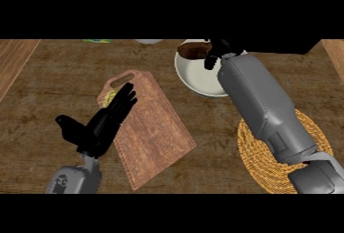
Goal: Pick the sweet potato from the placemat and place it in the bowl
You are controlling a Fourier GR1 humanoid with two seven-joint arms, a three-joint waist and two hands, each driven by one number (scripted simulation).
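Note:
The brown sweet potato (193, 50) is over the far rim of the white bowl (199, 76), near the counter's back edge. My right hand (218, 51) curls round its right side, and the grey forearm stretches up from the lower right. Part of that hand is cut off at the top of the view. The woven orange placemat (260, 157) lies at the lower right under the forearm, with nothing showing on it. My left hand (101, 124) rests open at the left, fingers up, over the edge of a wooden cutting board.
A brown cutting board (156, 136) with a handle hole lies slanted in the middle. A yellowish object (107, 96) peeks out beside the left hand's fingertips. A small green and yellow item (97, 41) sits at the back edge.

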